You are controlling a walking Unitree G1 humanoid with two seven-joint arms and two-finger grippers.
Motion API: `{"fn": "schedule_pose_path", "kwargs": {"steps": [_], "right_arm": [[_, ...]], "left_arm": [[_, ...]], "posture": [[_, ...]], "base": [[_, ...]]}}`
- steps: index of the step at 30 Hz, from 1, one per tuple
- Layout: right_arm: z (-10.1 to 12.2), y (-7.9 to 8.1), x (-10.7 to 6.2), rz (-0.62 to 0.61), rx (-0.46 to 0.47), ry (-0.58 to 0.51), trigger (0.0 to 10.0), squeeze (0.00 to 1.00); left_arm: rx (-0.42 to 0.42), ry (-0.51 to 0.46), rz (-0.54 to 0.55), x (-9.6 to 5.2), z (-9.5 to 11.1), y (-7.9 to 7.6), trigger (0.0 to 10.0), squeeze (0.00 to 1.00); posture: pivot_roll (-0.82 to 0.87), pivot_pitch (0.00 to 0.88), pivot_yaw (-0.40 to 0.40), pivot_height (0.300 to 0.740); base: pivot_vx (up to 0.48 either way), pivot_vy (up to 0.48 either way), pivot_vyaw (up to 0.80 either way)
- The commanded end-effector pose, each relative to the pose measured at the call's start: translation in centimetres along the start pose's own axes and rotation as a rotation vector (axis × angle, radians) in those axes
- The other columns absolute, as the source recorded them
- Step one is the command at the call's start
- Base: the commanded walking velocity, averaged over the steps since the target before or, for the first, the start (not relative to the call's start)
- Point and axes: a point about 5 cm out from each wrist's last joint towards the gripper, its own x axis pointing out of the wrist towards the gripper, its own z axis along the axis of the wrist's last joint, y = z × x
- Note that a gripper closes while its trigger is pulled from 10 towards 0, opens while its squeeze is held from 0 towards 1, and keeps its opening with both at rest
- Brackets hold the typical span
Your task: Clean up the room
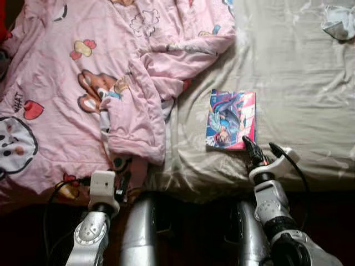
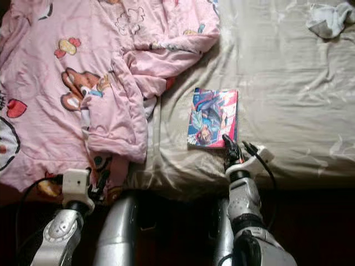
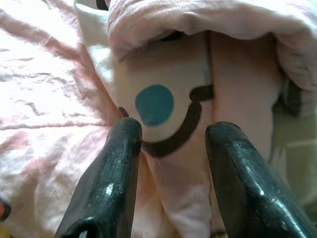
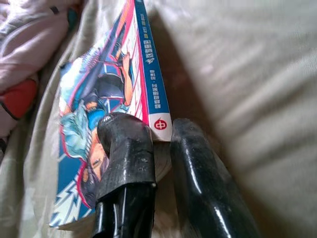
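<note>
A thin comic book with a glossy blue, pink and white cover (image 1: 231, 120) lies flat on the beige sheet of the bed (image 1: 299, 83), near the bed's front edge and just right of the rumpled bedding. The right gripper (image 1: 258, 148) sits at the book's near right corner; in the right wrist view its jaws stand a little apart, one finger (image 4: 126, 148) lying over the cover and the other beside the spine (image 4: 198, 163), with the corner of the book between them. Whether they press the book firmly I cannot tell.

The left gripper (image 3: 173, 148) is at the front edge of the bed, over the pink cartoon-printed quilt (image 1: 83, 83). Its jaws are parted, with a fold of the quilt bearing a teal dot and dark curved line lying between the tips; they are not closed on it.

The quilt covers the left half of the bed and a bunched fold of it hangs down close to the book's left side without touching it. A crumpled pale grey-white cloth (image 1: 339, 22) lies far off at the bed's upper right, cut off by the frame edge. The area below the bed's edge, around the arms, is too dark to make out
</note>
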Motion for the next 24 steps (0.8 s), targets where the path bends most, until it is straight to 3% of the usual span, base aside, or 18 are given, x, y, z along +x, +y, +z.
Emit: {"fn": "schedule_pose_path", "kwargs": {"steps": [1,5,9,13,14,15,16,24], "right_arm": [[0.4,-0.8,-0.6,-0.036,-0.025,-0.042,0.0,0.0],[0.9,-0.3,-0.8,-0.017,-0.155,-0.071,0.0,0.0],[1.1,0.3,-0.8,0.006,-0.226,-0.09,0.0,0.0],[1.5,2.3,-0.8,0.124,-0.412,-0.103,0.0,0.0],[1.7,2.9,-0.9,0.145,-0.471,-0.108,5.3,0.0],[1.8,2.9,-0.9,0.142,-0.483,-0.109,5.3,0.0],[1.9,2.9,-0.9,0.139,-0.499,-0.11,10.0,0.0],[2.2,2.6,-1.3,0.121,-0.57,-0.098,10.0,0.0]], "left_arm": [[-0.003,0.048,0.025,-0.5,-1.6,0.3,10.0,0.0],[-0.003,0.036,0.024,0.5,-1.6,-0.1,10.0,0.0],[-0.01,0.035,0.032,1.2,-1.6,-0.2,10.0,0.0],[-0.041,0.036,0.05,1.7,-1.9,-0.3,10.0,0.0],[-0.064,0.035,0.06,2.0,-1.9,-0.4,10.0,0.0],[-0.069,0.034,0.062,2.1,-2.0,-0.5,10.0,0.0],[-0.074,0.034,0.063,2.2,-2.0,-0.5,10.0,0.0],[-0.104,0.015,0.073,2.8,-1.8,-1.0,10.0,0.0]], "posture": [[0.09,0.308,0.05,0.59],[0.06,0.265,0.031,0.59],[0.04,0.227,0.017,0.59],[0.01,0.181,0.005,0.59],[0.0,0.173,0.0,0.59],[0.0,0.171,-0.002,0.59],[-0.01,0.167,-0.005,0.59],[-0.03,0.153,-0.02,0.59]], "base": [[0.0,0.0,0.0],[0.0,0.0,0.0],[0.0,0.0,0.0],[0.0,0.0,0.0],[0.0,0.0,0.0],[0.0,0.0,0.0],[0.0,0.0,0.0],[0.0,0.0,0.0]]}}
